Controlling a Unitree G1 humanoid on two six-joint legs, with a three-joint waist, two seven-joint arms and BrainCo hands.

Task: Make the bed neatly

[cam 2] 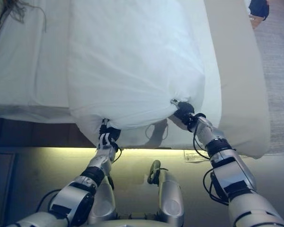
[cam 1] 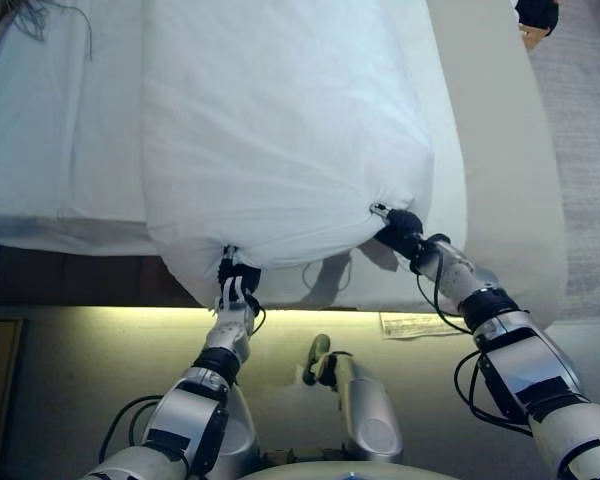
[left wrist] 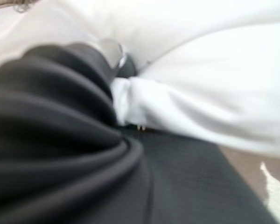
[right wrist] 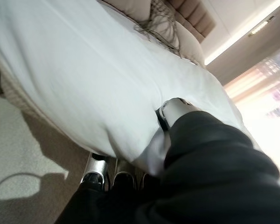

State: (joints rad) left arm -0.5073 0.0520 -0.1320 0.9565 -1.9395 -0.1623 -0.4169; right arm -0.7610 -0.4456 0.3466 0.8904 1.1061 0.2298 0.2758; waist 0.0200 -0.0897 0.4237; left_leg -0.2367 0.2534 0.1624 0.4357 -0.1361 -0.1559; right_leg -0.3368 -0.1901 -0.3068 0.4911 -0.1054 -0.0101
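A white duvet (cam 1: 280,130) lies folded over the bed (cam 1: 60,160), its near edge hanging past the long side of the mattress. My left hand (cam 1: 238,282) is shut on the duvet's near left corner; bunched cloth shows in its grip in the left wrist view (left wrist: 130,100). My right hand (cam 1: 400,230) is shut on the near right corner, with cloth gathered at the fingers (right wrist: 170,109). Both hands hold the edge up at the near long side of the bed.
The white sheet (cam 1: 50,120) shows to the left of the duvet. A beige bed cover (cam 1: 510,170) runs down the right side. A lit strip (cam 1: 110,312) glows under the bed's near long side. A dark thing (cam 1: 537,15) sits on the floor at the far right.
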